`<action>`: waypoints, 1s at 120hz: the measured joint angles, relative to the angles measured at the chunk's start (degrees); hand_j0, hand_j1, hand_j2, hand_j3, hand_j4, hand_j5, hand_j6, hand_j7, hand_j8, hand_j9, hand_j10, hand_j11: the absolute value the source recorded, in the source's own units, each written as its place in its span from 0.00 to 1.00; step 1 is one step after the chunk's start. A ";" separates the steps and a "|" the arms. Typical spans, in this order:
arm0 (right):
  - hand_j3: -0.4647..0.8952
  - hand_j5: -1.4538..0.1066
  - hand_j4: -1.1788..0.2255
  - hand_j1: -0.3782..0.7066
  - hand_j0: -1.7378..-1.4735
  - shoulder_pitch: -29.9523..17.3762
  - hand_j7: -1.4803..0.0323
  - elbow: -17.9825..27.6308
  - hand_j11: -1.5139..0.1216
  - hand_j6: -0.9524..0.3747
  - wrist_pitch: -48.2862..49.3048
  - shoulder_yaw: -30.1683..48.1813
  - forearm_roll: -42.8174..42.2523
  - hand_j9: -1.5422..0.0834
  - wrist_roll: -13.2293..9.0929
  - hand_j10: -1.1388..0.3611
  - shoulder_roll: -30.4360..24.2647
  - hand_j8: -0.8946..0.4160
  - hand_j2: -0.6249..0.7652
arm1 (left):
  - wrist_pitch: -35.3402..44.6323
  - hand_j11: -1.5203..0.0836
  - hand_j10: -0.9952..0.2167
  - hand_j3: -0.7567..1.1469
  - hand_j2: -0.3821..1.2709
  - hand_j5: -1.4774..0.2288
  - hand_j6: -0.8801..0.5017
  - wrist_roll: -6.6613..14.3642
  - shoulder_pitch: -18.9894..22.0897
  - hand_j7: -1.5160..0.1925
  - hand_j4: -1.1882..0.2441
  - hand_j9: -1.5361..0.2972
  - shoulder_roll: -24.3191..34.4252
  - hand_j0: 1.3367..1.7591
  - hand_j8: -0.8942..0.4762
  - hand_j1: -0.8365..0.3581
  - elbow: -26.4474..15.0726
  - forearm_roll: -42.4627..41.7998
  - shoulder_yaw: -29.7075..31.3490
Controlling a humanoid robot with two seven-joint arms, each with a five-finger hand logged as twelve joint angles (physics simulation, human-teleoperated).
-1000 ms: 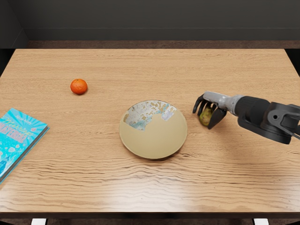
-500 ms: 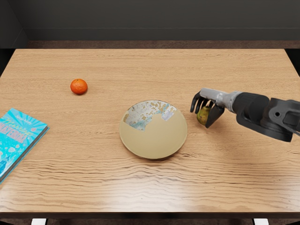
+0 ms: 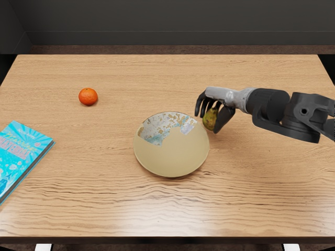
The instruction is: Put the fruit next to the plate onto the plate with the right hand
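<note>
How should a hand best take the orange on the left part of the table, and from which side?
Probably from above, fingers closing around the middle of the orange: it is round and sits alone on the table, free on every side.

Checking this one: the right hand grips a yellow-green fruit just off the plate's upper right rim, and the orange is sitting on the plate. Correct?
Not quite. The head view shows the orange lying on the table, well left of the plate, not on it. The rest holds: the right hand grips the yellow-green fruit just off the plate's upper right rim.
</note>
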 joint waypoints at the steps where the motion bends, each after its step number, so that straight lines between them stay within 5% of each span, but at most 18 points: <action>1: 0.34 0.40 0.40 0.58 0.30 0.01 0.44 0.00 0.43 0.28 0.01 0.04 0.00 0.45 0.00 0.40 0.12 0.34 0.64 | 0.00 0.95 0.82 0.40 0.23 0.87 0.64 0.00 0.00 0.89 0.83 0.84 0.00 0.76 0.65 0.99 0.00 0.00 0.01; 101: 0.34 0.40 0.40 0.58 0.30 -3.34 0.44 0.04 0.42 0.28 -0.65 0.43 -0.21 0.45 0.23 0.40 9.33 0.34 0.64 | 0.00 0.95 0.82 0.40 0.23 0.87 0.64 0.00 0.05 0.89 0.83 0.84 0.00 0.76 0.65 0.99 0.00 0.00 0.06; 120: 0.34 0.46 0.45 0.54 0.30 -3.52 0.50 -0.05 0.48 0.31 -0.76 0.33 -0.25 0.50 0.21 0.43 9.61 0.35 0.57 | 0.00 0.95 0.82 0.40 0.23 0.87 0.64 0.00 0.09 0.89 0.83 0.84 0.00 0.76 0.65 0.99 0.00 0.00 0.03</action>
